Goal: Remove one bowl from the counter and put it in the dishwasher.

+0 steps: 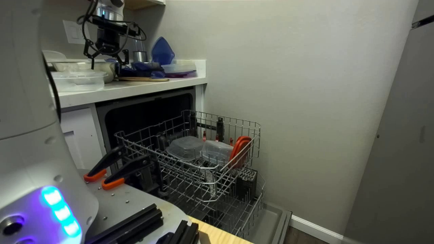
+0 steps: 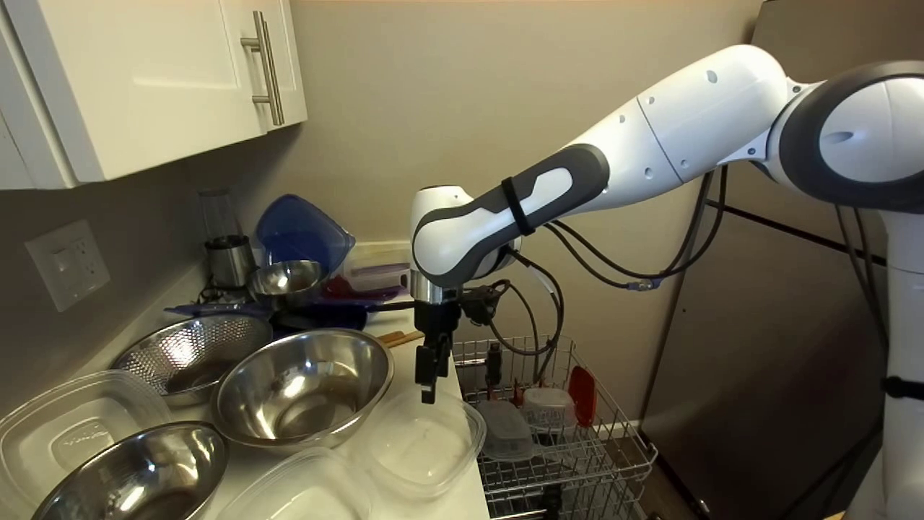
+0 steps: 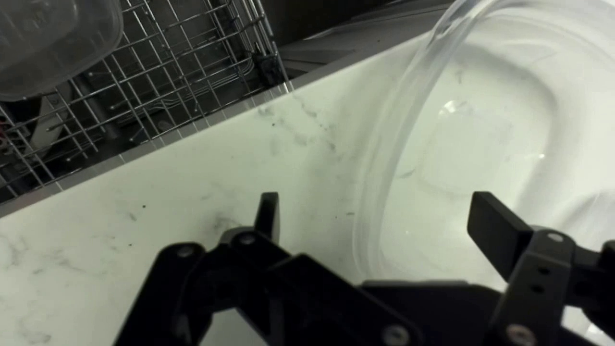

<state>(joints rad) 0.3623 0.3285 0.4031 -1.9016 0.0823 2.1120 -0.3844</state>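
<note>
- Claw (image 3: 377,209): fingers spread wide above the counter (image 3: 158,221); in wrist view the rim of a clear bowl (image 3: 471,154) runs between them. Contact: can't tell.
- Clear bowl sits on the counter, near the edge over the dishwasher (image 1: 145,115).
- Upper rack (image 1: 210,167) is out, right of and below the counter. Holds two clear tubs (image 1: 184,149), face down by the look; orange-red pieces (image 1: 241,149) tilted just right of them.
- Lower rack (image 1: 223,211): black basket (image 1: 247,184) on the right, contents unreadable.
- In an exterior view, left of clear bowl: large steel bowl (image 2: 310,390), colander (image 2: 191,354) beside it, another steel bowl (image 2: 137,477) near left.
- Small steel bowl (image 2: 287,278) at far left, by a blue lid (image 2: 303,227).
</note>
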